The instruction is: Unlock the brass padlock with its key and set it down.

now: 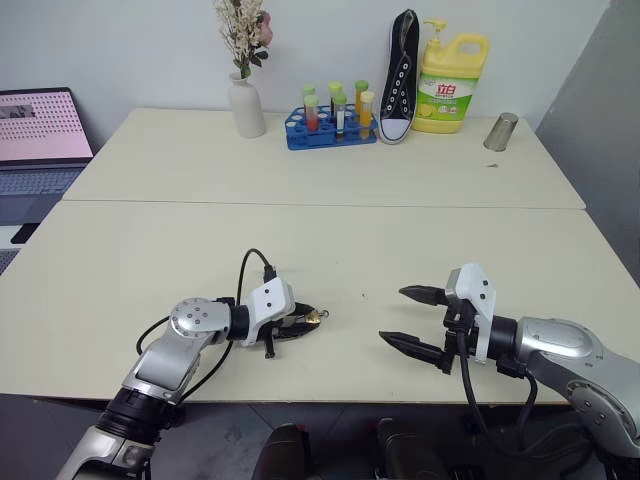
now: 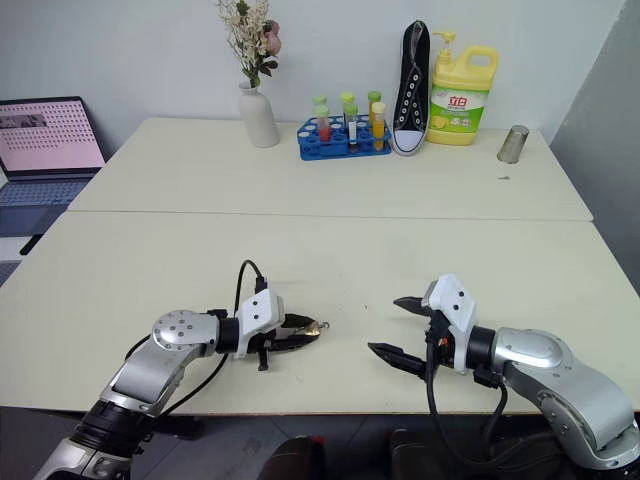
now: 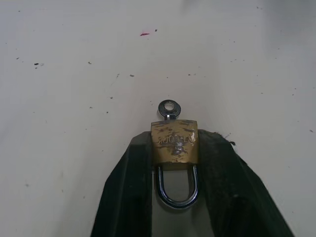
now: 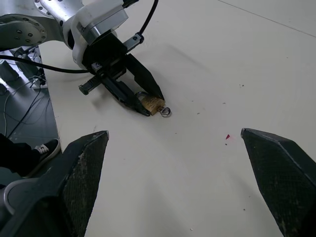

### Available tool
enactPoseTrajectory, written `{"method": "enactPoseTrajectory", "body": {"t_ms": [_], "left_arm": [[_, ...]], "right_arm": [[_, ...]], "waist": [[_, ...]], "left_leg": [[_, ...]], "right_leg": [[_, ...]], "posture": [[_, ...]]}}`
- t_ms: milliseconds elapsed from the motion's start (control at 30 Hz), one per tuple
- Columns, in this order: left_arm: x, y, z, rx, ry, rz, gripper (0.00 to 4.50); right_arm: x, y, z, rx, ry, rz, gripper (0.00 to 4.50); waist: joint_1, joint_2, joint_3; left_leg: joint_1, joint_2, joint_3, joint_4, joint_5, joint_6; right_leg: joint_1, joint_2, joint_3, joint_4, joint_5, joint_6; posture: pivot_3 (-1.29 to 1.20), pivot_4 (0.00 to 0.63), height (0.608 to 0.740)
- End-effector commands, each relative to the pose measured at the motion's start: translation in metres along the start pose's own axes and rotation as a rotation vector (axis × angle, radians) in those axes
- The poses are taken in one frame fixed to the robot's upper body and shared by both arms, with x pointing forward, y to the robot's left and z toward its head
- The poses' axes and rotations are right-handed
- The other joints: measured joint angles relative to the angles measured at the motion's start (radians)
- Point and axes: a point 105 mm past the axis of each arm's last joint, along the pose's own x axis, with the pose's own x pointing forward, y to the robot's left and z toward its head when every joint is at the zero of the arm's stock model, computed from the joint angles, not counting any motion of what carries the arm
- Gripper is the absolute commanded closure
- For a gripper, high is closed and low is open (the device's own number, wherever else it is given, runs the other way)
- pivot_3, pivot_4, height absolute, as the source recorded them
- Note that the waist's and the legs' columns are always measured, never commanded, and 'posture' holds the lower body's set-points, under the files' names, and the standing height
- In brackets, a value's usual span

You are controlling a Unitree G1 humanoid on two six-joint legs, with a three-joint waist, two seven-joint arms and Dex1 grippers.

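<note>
One little brass padlock (image 3: 175,142) sat squeezed between the two black fingers (image 3: 127,197) of the left gripper (image 1: 300,327), right at their tips. Its body was yellow-gold and scratched, with faint raised letters. Its thin silver loop pointed back toward the wrist and looked closed. The key (image 3: 169,109) stuck out of the far end, past the fingertips, showing a small round ring. The lock rested low on the pale table (image 1: 330,240). Off to one side, well apart, the right gripper (image 1: 412,318) hung with its fingers spread wide, holding nothing.

Vase (image 1: 246,105), tube rack (image 1: 330,128), sneaker (image 1: 401,75), detergent bottle (image 1: 451,84)
</note>
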Motion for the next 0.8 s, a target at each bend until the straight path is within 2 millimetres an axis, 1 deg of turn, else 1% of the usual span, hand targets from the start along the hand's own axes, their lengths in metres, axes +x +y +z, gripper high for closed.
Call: {"method": "enactPoseTrajectory", "body": {"t_ms": [33, 100, 167, 233, 267, 300, 333, 400, 433, 500, 567, 633, 733, 800], "left_arm": [[-0.002, 0.003, -0.01, -0.004, 0.05, 0.021, 3.54], [-0.002, 0.003, -0.01, 0.017, 0.054, 0.018, 3.54], [-0.005, 0.002, -0.006, 0.077, 0.048, 0.007, 3.54], [-0.008, 0.004, 0.005, 0.176, 0.011, 0.012, 3.54], [-0.009, 0.007, 0.013, 0.217, -0.023, 0.027, 3.54], [-0.009, 0.013, 0.027, 0.276, -0.077, 0.055, 3.54], [-0.01, 0.016, 0.036, 0.312, -0.114, 0.073, 3.54], [-0.01, 0.02, 0.056, 0.42, -0.18, 0.089, 3.54], [-0.01, 0.021, 0.063, 0.461, -0.2, 0.092, 3.54], [-0.01, 0.022, 0.068, 0.501, -0.222, 0.096, 3.54], [-0.01, 0.025, 0.08, 0.603, -0.264, 0.11, 3.54], [-0.008, 0.025, 0.092, 0.801, -0.318, 0.129, 3.54], [-0.006, 0.023, 0.094, 0.915, -0.353, 0.13, 3.54], [-0.008, 0.018, 0.105, 1.076, -0.432, 0.161, 3.54]], "right_arm": [[-0.003, 0.004, 0.01, -0.033, -0.031, 0.008, 0.0], [-0.003, 0.004, 0.01, -0.032, -0.032, 0.009, 0.0], [-0.002, 0.003, 0.011, -0.033, -0.039, 0.003, 0.0], [-0.002, 0.002, 0.011, -0.037, -0.042, -0.001, 0.0], [-0.003, 0.001, 0.011, -0.039, -0.041, -0.003, 0.0], [-0.004, -0.001, 0.011, -0.041, -0.041, -0.011, 0.0], [-0.005, -0.002, 0.011, -0.042, -0.041, -0.017, 0.0], [-0.009, -0.007, 0.011, -0.044, -0.04, -0.042, 0.0], [-0.01, -0.009, 0.011, -0.045, -0.04, -0.051, 0.0], [-0.011, -0.011, 0.012, -0.047, -0.041, -0.06, 0.0], [-0.014, -0.014, 0.012, -0.048, -0.043, -0.073, 0.0], [-0.017, -0.017, 0.014, -0.054, -0.051, -0.1, 0.0], [-0.018, -0.018, 0.015, -0.053, -0.055, -0.106, 0.0], [-0.016, -0.014, 0.018, -0.047, -0.069, -0.093, 0.0]], "waist": [[0.0, 0.0, 0.0], [0.0, 0.0, 0.0], [0.0, 0.0, 0.0], [-0.001, 0.0, 0.0], [-0.001, 0.0, 0.0], [-0.001, 0.0, 0.0], [-0.001, 0.0, 0.0], [0.002, 0.0, 0.0], [0.003, 0.0, 0.0], [0.003, 0.0, 0.0], [0.001, 0.0, 0.0], [0.002, 0.0, 0.0], [0.001, 0.0, 0.0], [0.0, 0.0, 0.0]], "left_leg": [[0.0, 0.0, 0.0, 0.0, 0.0, 0.0], [0.0, 0.0, 0.0, 0.0, 0.0, 0.0], [0.0, 0.0, 0.0, 0.0, 0.0, 0.0], [0.0, 0.0, 0.0, 0.0, 0.0, 0.0], [0.0, 0.001, 0.0, 0.0, 0.0, 0.0], [0.0, 0.001, 0.0, 0.0, 0.0, 0.0], [0.0, 0.001, 0.0, 0.0, 0.0, 0.0], [-0.001, 0.0, 0.0, 0.0, 0.0, 0.0], [-0.001, 0.0, 0.0, 0.0, 0.0, 0.0], [-0.001, 0.0, 0.0, 0.0, 0.0, 0.0], [-0.001, 0.0, 0.001, 0.0, 0.0, 0.0], [-0.001, 0.0, 0.001, 0.0, 0.0, 0.0], [-0.001, 0.0, 0.001, 0.0, 0.0, 0.0], [-0.001, 0.0, 0.001, 0.0, 0.0, 0.0]], "right_leg": [[0.0, 0.0, 0.0, 0.0, 0.0, 0.0], [0.0, 0.0, 0.0, 0.0, 0.0, 0.0], [0.0, 0.0, 0.0, 0.0, 0.0, 0.0], [0.0, 0.0, 0.0, 0.0, 0.0, 0.0], [0.0, 0.0, 0.0, 0.0, 0.0, 0.0], [0.0, 0.0, 0.0, 0.0, 0.0, 0.0], [0.0, 0.0, 0.0, 0.0, 0.0, 0.0], [-0.001, 0.0, 0.0, 0.0, 0.0, 0.0], [-0.001, 0.0, 0.0, -0.001, 0.0, 0.0], [-0.001, 0.0, 0.0, -0.001, 0.0, 0.0], [-0.001, 0.0, 0.0, -0.001, 0.0, 0.0], [-0.001, 0.0, 0.0, -0.001, 0.0, 0.0], [-0.001, 0.0, 0.0, -0.001, 0.0, 0.0], [-0.001, 0.001, 0.0, -0.001, 0.0, 0.0]], "posture": [[0.0, 0.15, 0.74], [0.0, 0.15, 0.74], [0.0, 0.15, 0.74], [0.0, 0.15, 0.74], [0.0, 0.15, 0.74], [0.0, 0.15, 0.74], [0.0, 0.15, 0.74], [0.0, 0.15, 0.74], [0.0, 0.15, 0.74], [0.0, 0.15, 0.74], [0.0, 0.15, 0.74], [0.0, 0.15, 0.74], [0.0, 0.15, 0.74], [0.0, 0.15, 0.74]]}}
